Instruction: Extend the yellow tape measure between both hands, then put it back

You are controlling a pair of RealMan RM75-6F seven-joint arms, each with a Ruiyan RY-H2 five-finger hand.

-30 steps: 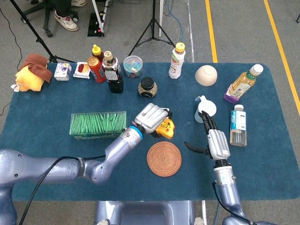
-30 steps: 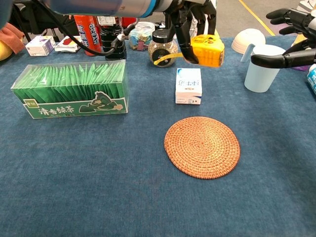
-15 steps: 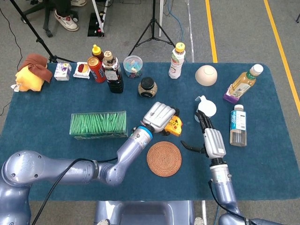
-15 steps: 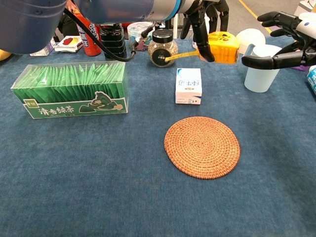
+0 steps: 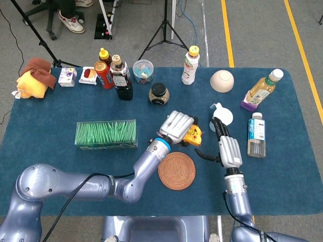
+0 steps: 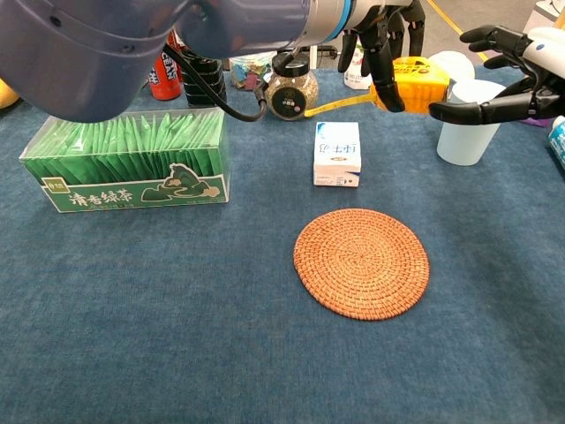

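Observation:
My left hand (image 5: 179, 126) (image 6: 388, 35) grips the yellow tape measure (image 5: 194, 134) (image 6: 422, 81) and holds it above the table, right of the middle. A short length of yellow tape (image 6: 331, 104) trails out of the case to the left. My right hand (image 5: 225, 146) (image 6: 508, 75) is open just to the right of the case, its thumb stretched toward it with a small gap between them.
Below the hands lie a round woven coaster (image 5: 176, 170) (image 6: 362, 262) and a small white box (image 6: 337, 154). A white cup (image 5: 221, 116) (image 6: 465, 122) stands behind my right hand. A green tea box (image 5: 106, 133) is at left. Bottles and jars line the far edge.
My left hand has carried the tape measure to the right, close to my right hand. My right hand has shifted slightly left and forward, its thumb now close to the case.

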